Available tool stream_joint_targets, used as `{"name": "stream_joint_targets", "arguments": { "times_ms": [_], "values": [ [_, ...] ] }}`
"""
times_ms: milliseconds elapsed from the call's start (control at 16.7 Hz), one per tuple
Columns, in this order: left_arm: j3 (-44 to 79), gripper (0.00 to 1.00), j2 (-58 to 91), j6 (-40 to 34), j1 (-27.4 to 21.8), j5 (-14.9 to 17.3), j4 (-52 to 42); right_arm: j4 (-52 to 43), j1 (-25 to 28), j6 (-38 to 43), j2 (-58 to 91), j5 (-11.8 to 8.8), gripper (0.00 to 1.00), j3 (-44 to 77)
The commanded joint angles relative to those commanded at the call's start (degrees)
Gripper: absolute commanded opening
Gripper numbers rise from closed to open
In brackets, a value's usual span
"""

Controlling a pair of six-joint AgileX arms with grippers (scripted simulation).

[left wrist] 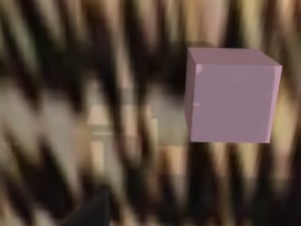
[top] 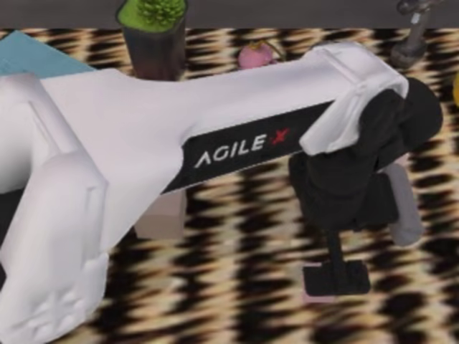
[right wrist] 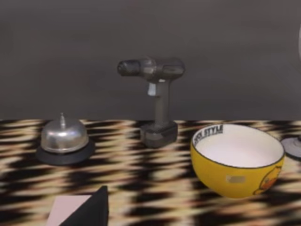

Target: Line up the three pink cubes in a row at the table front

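Observation:
My left arm reaches across the table [top: 237,287], and the left gripper [top: 336,279] hangs open near the front, right of the middle. A sliver of pink cube [top: 314,294] shows just under its fingers. In the left wrist view a pink cube [left wrist: 233,96] sits on the table [left wrist: 56,117], apart from the one dark fingertip [left wrist: 91,212] that shows. Another pale, brownish-pink cube [top: 161,216] lies half hidden under the left arm. In the right wrist view the right gripper [right wrist: 134,220] is open, and a pale pink cube [right wrist: 66,209] sits behind its fingertip [right wrist: 94,207].
At the back stand a pink alarm clock [top: 257,54], a dark pot with a green plant [top: 153,36] and a drill [right wrist: 155,101]. A yellow bowl [right wrist: 237,160] and a silver bell [right wrist: 64,139] stand nearer. A blue sheet [top: 32,54] lies at the back left.

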Motion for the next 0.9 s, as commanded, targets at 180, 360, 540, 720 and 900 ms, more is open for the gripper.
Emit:
{"name": "stream_joint_targets", "arguments": {
  "times_ms": [180,360,540,720,900],
  "values": [
    [-4.8,1.0,-5.0,-1.4,2.7,-0.3,3.0,-3.8,0.7,0.6,5.3,0.0,1.0,5.2],
    [-13.9,1.0,-15.2,-4.2,8.1,-0.7,8.6,-10.5,1.9,1.7,16.1,0.0,1.0,15.8],
    [-27.1,1.0,-30.7,-8.3,15.7,-1.2,16.5,-19.4,3.6,3.1,32.4,-0.1,1.0,30.7],
    [-42.6,1.0,-49.0,-13.0,24.1,-1.4,25.9,-29.8,5.4,4.6,52.6,0.0,1.0,47.5],
    [-59.4,1.0,-68.4,-17.8,32.8,-1.5,35.9,-40.8,7.2,6.1,72.6,0.1,1.0,63.7]
  ]
}}
